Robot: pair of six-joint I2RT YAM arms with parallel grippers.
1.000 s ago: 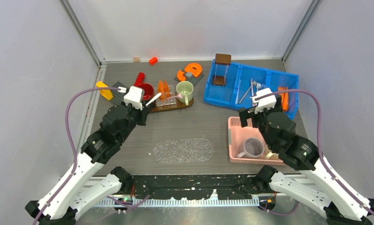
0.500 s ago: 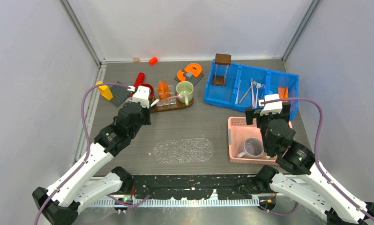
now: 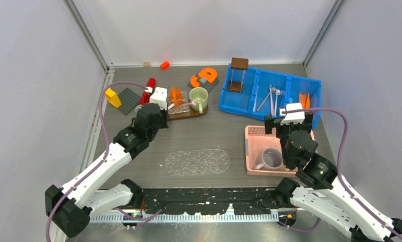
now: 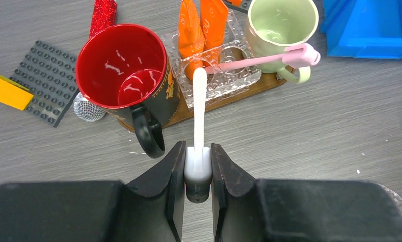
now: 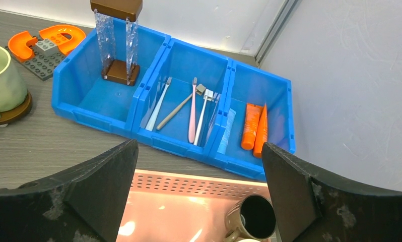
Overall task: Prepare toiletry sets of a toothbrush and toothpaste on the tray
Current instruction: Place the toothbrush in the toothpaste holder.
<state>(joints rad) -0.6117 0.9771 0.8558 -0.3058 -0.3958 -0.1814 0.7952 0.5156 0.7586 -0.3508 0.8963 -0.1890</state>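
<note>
One white toothbrush (image 4: 199, 106), near end pinched in the narrow jaws of the left gripper (image 4: 197, 154); far end at twelve o'clock, over the glass holder (image 4: 239, 76) on the wooden tray (image 4: 252, 92). Two toothpaste tubes (image 4: 201, 22) upright in that holder. One pink toothbrush (image 4: 254, 59) lies across holder and green mug (image 4: 282, 22), at one o'clock. Spread wide and holding nothing: right gripper (image 5: 199, 151), above the pink basket (image 5: 189, 184).

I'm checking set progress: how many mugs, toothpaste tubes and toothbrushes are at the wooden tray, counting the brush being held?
Mugs: 2, red mug, green mug
Toothpaste tubes: 2
Toothbrushes: 2, pink toothbrush, white toothbrush in the left fingers
Total: 6
</note>
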